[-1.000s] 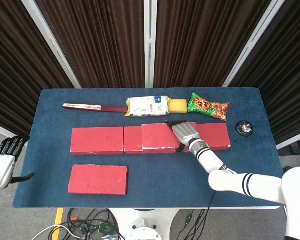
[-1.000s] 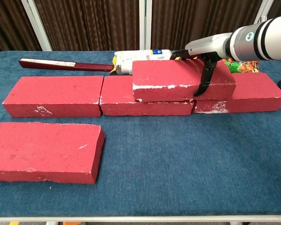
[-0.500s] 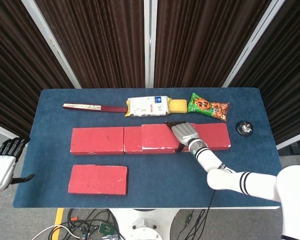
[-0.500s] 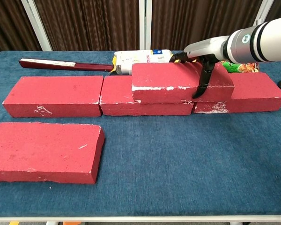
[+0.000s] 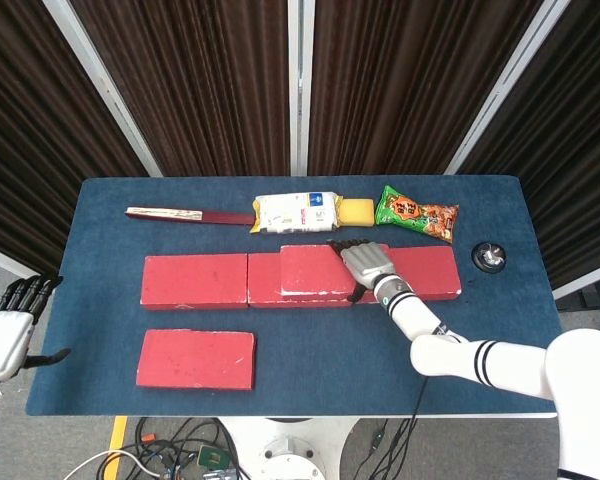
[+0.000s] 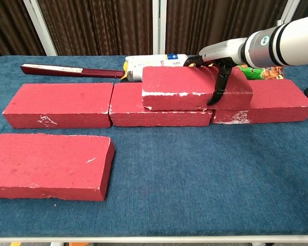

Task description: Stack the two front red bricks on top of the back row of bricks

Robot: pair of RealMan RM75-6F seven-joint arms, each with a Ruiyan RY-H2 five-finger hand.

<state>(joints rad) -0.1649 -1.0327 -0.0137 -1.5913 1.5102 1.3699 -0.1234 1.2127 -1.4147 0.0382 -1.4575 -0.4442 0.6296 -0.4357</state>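
A red brick (image 5: 308,270) (image 6: 178,85) lies on top of the back row, over the middle brick (image 6: 159,117) and the seam to the right brick (image 5: 432,272) (image 6: 278,100). My right hand (image 5: 368,266) (image 6: 219,65) grips its right end, fingers over the top and thumb down the front face. The left back brick (image 5: 195,280) (image 6: 59,104) has nothing on it. Another red brick (image 5: 195,358) (image 6: 49,164) lies flat at the front left. My left hand (image 5: 8,325) hangs beyond the table's left edge, fingers apart and holding nothing.
Behind the row lie a long dark red stick (image 5: 185,215) (image 6: 66,70), a white packet (image 5: 295,212) with a yellow end (image 5: 357,211), and a green snack bag (image 5: 417,214). A small black knob (image 5: 491,257) sits at the right edge.
The stacked brick has slid a little to the left along the back row, with my right hand still on it. The left hand has barely drifted.
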